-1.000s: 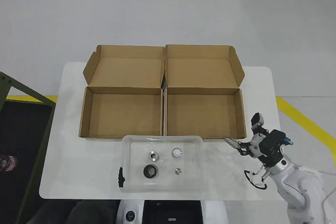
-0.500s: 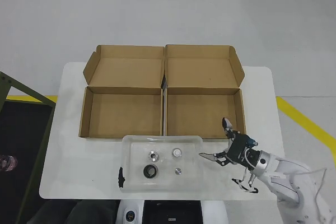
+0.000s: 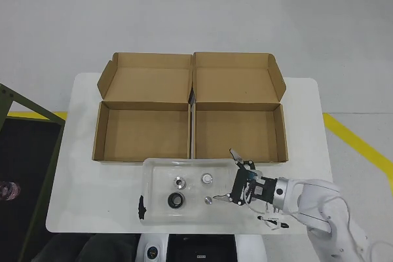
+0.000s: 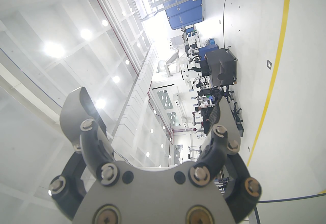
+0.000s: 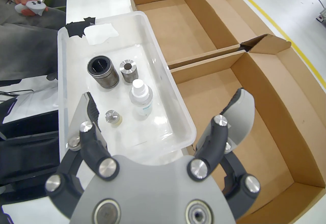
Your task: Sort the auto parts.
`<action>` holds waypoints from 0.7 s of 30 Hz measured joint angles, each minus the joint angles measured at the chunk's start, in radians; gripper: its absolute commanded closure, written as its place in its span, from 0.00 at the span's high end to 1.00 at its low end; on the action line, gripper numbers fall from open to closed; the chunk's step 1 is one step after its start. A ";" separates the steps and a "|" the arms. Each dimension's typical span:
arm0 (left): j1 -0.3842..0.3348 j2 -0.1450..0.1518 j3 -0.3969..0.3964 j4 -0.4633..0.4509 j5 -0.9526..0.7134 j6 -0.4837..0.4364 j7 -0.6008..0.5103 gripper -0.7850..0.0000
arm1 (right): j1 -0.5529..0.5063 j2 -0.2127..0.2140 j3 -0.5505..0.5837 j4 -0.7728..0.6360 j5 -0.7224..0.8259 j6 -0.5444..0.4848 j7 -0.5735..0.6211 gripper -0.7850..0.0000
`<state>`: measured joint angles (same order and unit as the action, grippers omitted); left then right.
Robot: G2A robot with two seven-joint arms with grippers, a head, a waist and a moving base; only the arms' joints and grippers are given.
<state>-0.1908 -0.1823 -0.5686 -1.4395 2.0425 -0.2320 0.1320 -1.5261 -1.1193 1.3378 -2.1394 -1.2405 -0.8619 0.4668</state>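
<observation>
Industrial hall, yellow floor line, blue machines, ceiling lights

Before my pincer stand a small stud (nearest), a bottle, then steel bushing and black bearing.

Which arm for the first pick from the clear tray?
Right. The right gripper, open, hangs at the clear plastic tray, near the small silver knob; the left gripper points out across the hall.

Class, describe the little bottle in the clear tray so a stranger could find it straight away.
On the white table, a clear plastic tray sits in front of two cardboard boxes. Of the four items inside, the bottle stands upright in the row nearer the boxes. It alone is see-through with a white cap; its neighbours are metal parts.
</observation>
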 measured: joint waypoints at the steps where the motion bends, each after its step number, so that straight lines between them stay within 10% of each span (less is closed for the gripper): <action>1: 0.000 0.000 0.000 0.000 0.000 0.000 0.000 1.00 | 0.007 0.000 -0.015 -0.001 -0.005 0.001 0.012 1.00; 21: 0.000 0.000 0.000 0.000 0.000 0.000 0.000 1.00 | 0.104 -0.002 -0.227 0.041 -0.094 0.038 0.142 1.00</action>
<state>-0.1908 -0.1823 -0.5686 -1.4395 2.0425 -0.2320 0.1320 -1.4222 -1.1213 1.1104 -2.0984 -1.3348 -0.8236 0.6086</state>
